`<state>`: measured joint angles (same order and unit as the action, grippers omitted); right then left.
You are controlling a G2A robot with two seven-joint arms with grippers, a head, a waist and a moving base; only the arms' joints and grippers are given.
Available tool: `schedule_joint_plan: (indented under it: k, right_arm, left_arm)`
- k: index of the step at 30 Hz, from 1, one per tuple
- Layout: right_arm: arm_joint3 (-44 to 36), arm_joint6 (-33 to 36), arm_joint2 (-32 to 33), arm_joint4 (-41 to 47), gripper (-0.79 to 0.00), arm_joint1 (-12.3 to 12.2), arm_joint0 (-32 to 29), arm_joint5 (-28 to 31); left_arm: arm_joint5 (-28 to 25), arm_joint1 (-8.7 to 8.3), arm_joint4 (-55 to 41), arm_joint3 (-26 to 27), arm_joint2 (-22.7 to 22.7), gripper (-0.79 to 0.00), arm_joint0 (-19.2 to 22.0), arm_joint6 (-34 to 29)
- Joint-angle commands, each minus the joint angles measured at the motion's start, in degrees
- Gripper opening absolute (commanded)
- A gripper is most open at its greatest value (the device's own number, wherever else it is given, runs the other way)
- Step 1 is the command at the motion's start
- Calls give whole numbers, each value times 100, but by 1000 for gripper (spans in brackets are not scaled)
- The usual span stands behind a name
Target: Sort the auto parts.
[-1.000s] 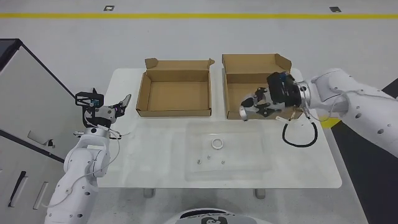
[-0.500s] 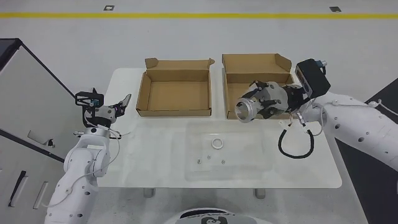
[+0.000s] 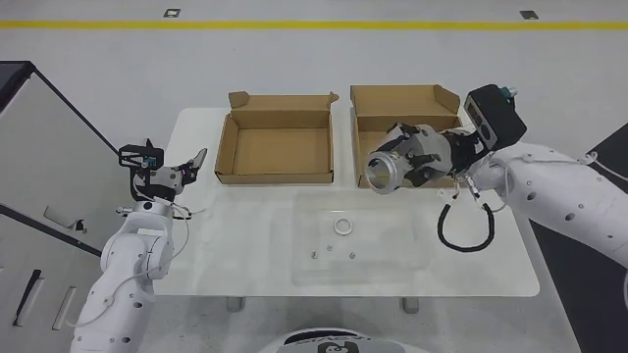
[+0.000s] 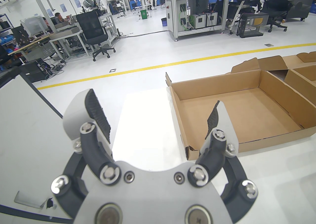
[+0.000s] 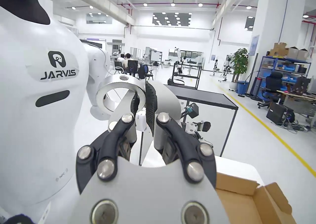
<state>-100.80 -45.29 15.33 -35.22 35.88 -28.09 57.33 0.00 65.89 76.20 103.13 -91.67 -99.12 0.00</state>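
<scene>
My right gripper [image 3: 395, 161] hangs over the front of the right cardboard box [image 3: 377, 135], turned sideways toward the table's middle. It is shut on a silver metal ring [image 3: 379, 171]. In the right wrist view the ring [image 5: 110, 91] has a threaded hole in its rim, and the gripper [image 5: 142, 92] pinches its wall. My left gripper [image 3: 187, 167] rests open at the table's left edge; in its own view the gripper [image 4: 154, 109] holds nothing. A white ring [image 3: 342, 226] and small loose parts [image 3: 329, 249] lie on a clear tray [image 3: 392, 265].
An empty left cardboard box [image 3: 280, 152] sits beside the right one; the left box [image 4: 237, 111] lies just ahead of my left gripper. A black cable loop [image 3: 461, 230] hangs under the right arm. A corner of the right box [image 5: 246, 200] shows below the right gripper.
The right wrist has turned from pointing down in the right box to lying sideways, bringing up the metal ring and shifting it slightly left. The left arm has stayed still.
</scene>
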Motion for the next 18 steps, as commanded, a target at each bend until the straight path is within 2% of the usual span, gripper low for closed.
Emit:
schedule_joint_plan:
  k: [1,18]
  right_arm:
    - [-111,4,104,306,-785,24,-54,67]
    - [-942,300,-112,2391,-785,482,153,67]
  left_arm:
    - [0,0,0,0,0,0,0,0]
    - [0,0,0,0,0,0,0,0]
